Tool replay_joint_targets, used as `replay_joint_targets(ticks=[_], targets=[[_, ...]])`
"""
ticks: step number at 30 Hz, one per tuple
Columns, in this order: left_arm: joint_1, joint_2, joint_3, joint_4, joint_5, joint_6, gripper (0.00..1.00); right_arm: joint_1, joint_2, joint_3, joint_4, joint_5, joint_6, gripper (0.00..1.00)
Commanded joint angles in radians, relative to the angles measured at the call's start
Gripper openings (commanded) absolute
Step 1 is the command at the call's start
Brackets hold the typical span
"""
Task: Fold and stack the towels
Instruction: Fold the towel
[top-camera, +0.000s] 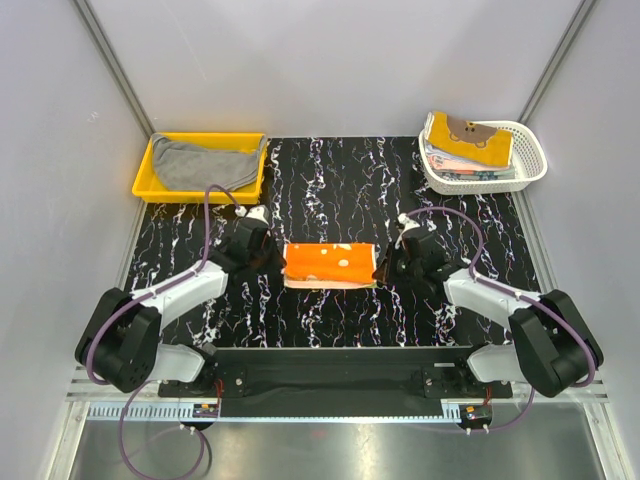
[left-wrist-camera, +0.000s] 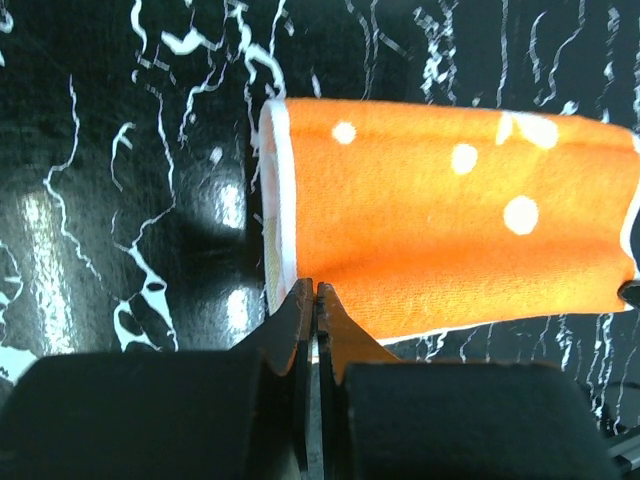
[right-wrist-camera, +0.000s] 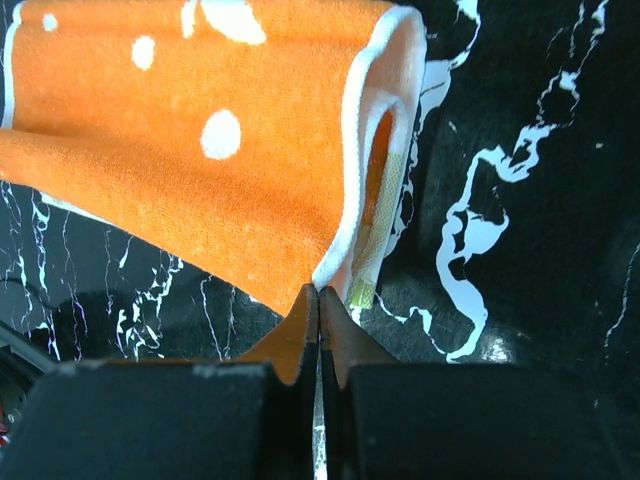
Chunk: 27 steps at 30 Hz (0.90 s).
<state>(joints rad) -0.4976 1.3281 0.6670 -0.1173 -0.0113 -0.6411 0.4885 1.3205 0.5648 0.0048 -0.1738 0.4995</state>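
Observation:
An orange towel (top-camera: 330, 264) with white dots and a white hem lies folded over on itself mid-table. My left gripper (top-camera: 277, 262) is at its left end and my right gripper (top-camera: 381, 268) at its right end. In the left wrist view the orange towel (left-wrist-camera: 450, 230) curls up from the table, and the left gripper (left-wrist-camera: 315, 290) is shut with its tips on the near left corner. The right wrist view shows the towel (right-wrist-camera: 200, 180) with its hem running into the tips of the shut right gripper (right-wrist-camera: 319, 292); the yellowish edge of the towel's lower layer lies beside them.
A yellow tray (top-camera: 147, 172) at the back left holds a crumpled grey towel (top-camera: 205, 162). A white lattice basket (top-camera: 530, 160) at the back right holds folded towels (top-camera: 470, 140), mustard on top. Grey walls close in both sides.

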Motion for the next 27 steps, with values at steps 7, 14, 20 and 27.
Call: replay_joint_targets(ticks=[7, 14, 20, 27], targets=[[-0.024, -0.017, -0.049, 0.038, -0.024, -0.019, 0.04, 0.022, -0.01, -0.043, 0.046, 0.023, 0.042, 0.08], [-0.025, -0.072, 0.003, -0.06, -0.029, 0.014, 0.29, 0.025, -0.078, 0.023, -0.089, 0.059, 0.042, 0.24], [-0.027, -0.125, 0.141, -0.231, -0.066, 0.06, 0.31, 0.024, -0.182, 0.128, -0.278, 0.129, 0.054, 0.28], [-0.052, -0.032, 0.187, -0.208, -0.003, 0.055, 0.15, 0.07, -0.057, 0.23, -0.238, 0.073, 0.088, 0.27]])
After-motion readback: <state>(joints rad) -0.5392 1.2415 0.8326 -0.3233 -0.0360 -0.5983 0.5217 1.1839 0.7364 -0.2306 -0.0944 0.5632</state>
